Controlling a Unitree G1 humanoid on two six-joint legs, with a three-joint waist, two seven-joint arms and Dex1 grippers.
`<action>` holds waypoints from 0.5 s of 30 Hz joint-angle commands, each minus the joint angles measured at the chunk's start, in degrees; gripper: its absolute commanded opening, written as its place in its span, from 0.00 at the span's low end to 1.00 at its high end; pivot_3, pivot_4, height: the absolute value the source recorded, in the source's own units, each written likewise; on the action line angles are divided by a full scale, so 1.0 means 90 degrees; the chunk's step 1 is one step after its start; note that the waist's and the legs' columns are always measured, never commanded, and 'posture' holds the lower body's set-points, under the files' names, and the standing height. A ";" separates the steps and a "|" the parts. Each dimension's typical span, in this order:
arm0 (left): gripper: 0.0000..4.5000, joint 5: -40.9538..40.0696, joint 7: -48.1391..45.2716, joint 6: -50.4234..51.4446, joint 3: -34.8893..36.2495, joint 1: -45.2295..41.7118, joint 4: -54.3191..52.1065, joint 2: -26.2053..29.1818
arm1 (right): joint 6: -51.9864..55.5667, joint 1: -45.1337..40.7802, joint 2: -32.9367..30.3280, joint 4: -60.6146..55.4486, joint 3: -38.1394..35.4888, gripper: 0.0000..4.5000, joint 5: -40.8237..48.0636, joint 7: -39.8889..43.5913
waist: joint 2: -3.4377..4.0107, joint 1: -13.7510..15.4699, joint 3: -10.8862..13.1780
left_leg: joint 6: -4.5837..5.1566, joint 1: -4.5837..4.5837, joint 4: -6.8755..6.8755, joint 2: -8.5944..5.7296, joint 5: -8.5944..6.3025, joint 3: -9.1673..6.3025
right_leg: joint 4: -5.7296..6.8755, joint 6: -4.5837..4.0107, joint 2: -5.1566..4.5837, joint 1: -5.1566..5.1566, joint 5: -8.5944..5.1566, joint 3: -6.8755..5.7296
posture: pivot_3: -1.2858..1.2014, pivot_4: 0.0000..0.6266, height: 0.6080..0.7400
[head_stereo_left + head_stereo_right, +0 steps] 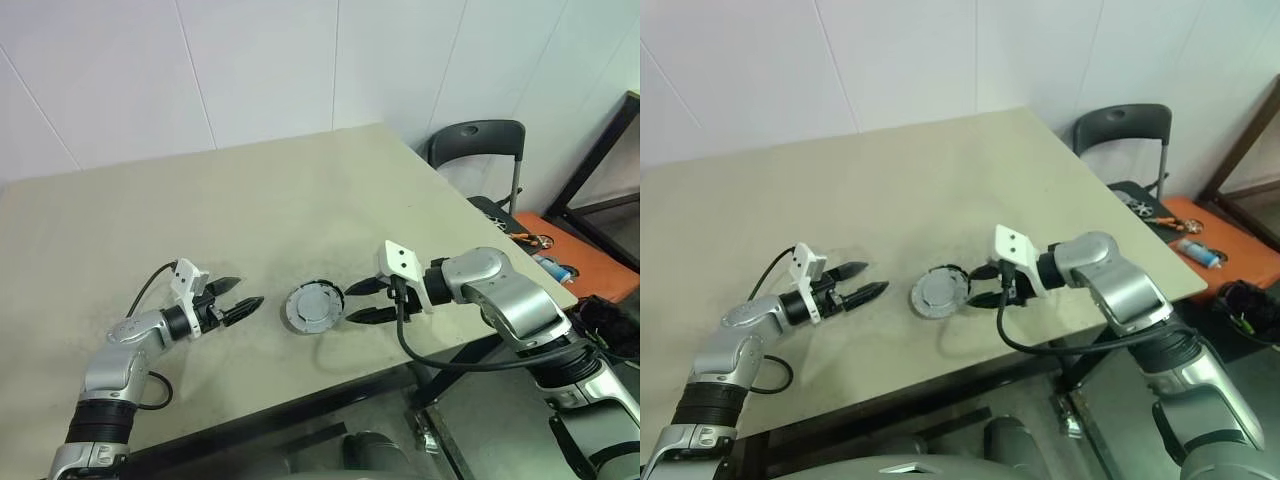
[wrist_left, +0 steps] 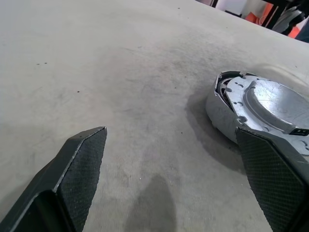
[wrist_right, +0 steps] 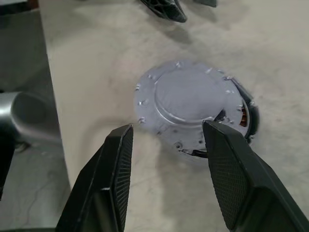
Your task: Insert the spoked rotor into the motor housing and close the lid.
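The motor housing (image 1: 300,318) rests near the table's front edge, between my two grippers. A grey lid (image 1: 318,304) with a raised round centre lies on top of it, slightly off-centre. In the right wrist view the lid (image 3: 186,99) leaves a gap at one side where the housing's (image 3: 245,115) coppery windings show. The spoked rotor is hidden. My left gripper (image 1: 237,297) is open just left of the housing, empty. My right gripper (image 1: 352,302) is open just right of it, fingers apart from the lid, holding nothing.
The table's front edge (image 1: 330,385) runs close below the housing. A dark chair (image 1: 478,140) stands past the table's right corner. An orange surface (image 1: 590,262) with small tools lies to the right, beside a black frame (image 1: 598,155).
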 commanded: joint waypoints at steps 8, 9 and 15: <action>1.00 0.0050 -0.0141 -0.0248 0.0144 -0.0170 0.0261 0.0118 | 0.1021 0.0125 0.0928 -0.0868 -0.0316 0.54 0.0281 -0.1196 | 0.0000 0.0092 -0.0001 | -0.0002 -0.0008 0.0010 -0.0005 0.0001 -0.0005 | 0.0005 -0.0003 -0.0004 -0.0001 0.0002 -0.0003 | 0.52 0.00 1.00; 1.00 0.0057 -0.0165 -0.0256 0.0127 -0.0185 0.0304 0.0121 | 0.1300 0.0232 0.0852 -0.1114 -0.0291 0.54 0.0450 -0.1123 | -0.0002 0.0090 -0.0002 | -0.0002 -0.0012 0.0009 -0.0006 0.0001 -0.0008 | -0.0002 -0.0003 -0.0006 0.0000 0.0002 -0.0006 | 0.52 0.00 1.00; 1.00 0.0114 -0.0333 -0.0303 0.0033 -0.0394 0.0606 0.0092 | 0.0973 0.0454 0.0729 -0.1166 0.0038 0.54 0.0024 -0.1408 | -0.0001 0.0038 -0.0001 | 0.0001 -0.0005 0.0009 -0.0003 -0.0001 0.0003 | -0.0001 -0.0002 -0.0004 0.0001 0.0003 -0.0001 | 0.52 0.00 1.00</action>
